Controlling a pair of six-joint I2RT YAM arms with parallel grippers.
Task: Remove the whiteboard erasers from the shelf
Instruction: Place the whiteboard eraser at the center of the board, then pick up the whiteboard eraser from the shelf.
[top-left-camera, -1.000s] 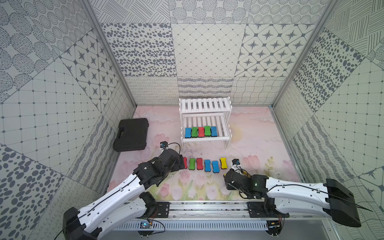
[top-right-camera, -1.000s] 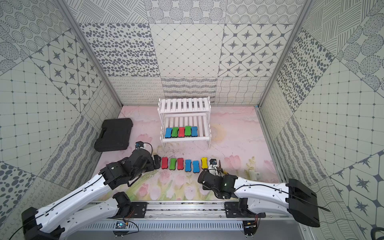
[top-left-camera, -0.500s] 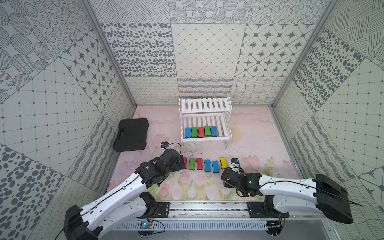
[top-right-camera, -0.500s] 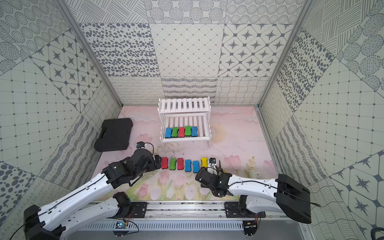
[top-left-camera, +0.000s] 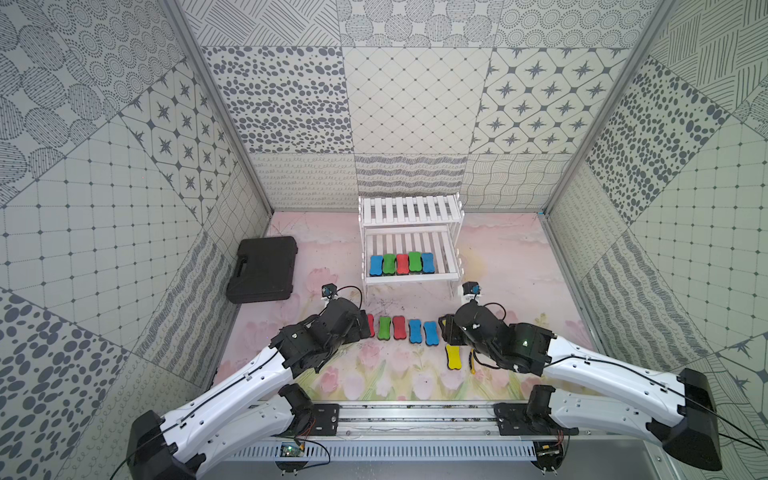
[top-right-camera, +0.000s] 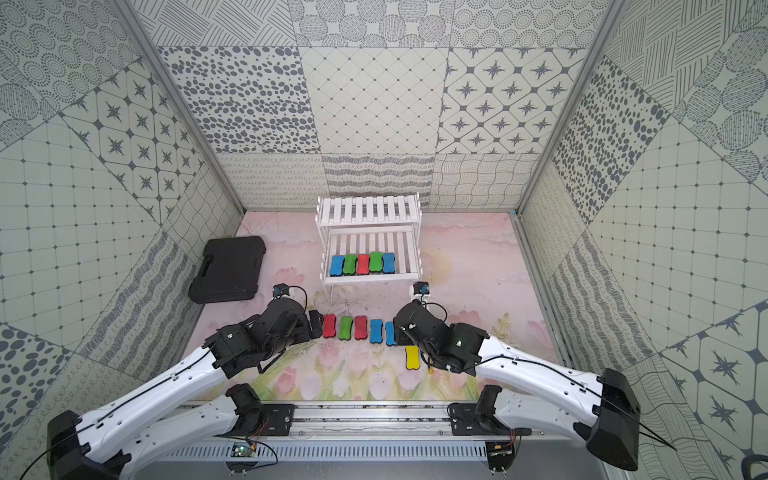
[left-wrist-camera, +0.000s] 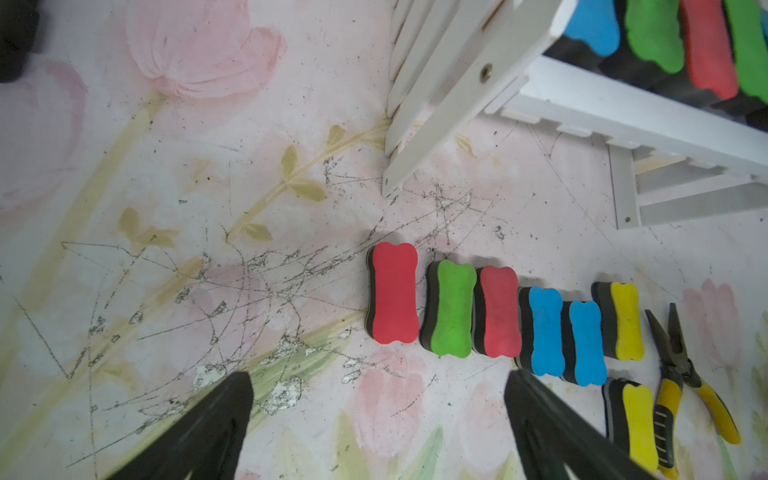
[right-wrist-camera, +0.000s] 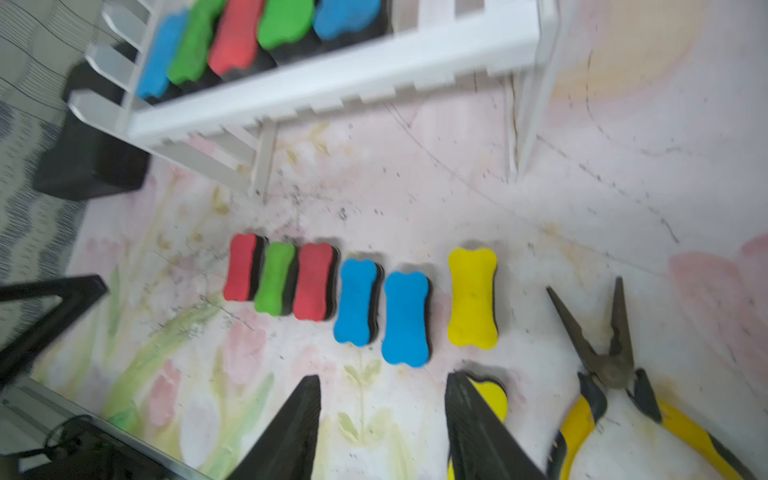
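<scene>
Right gripper (right-wrist-camera: 382, 378) hangs parted and empty, well above the yellow erasers (right-wrist-camera: 492, 401); left gripper (left-wrist-camera: 378, 374) gapes wide. Five erasers (top-left-camera: 401, 264) sit on the shelf's (top-left-camera: 411, 210) lower tier. They look light and squashy, so a pinch across the narrow waist should suit.

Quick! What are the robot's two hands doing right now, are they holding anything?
Left gripper: open, holding nothing.
Right gripper: open, empty; a yellow eraser lies well below the fingers.
</scene>
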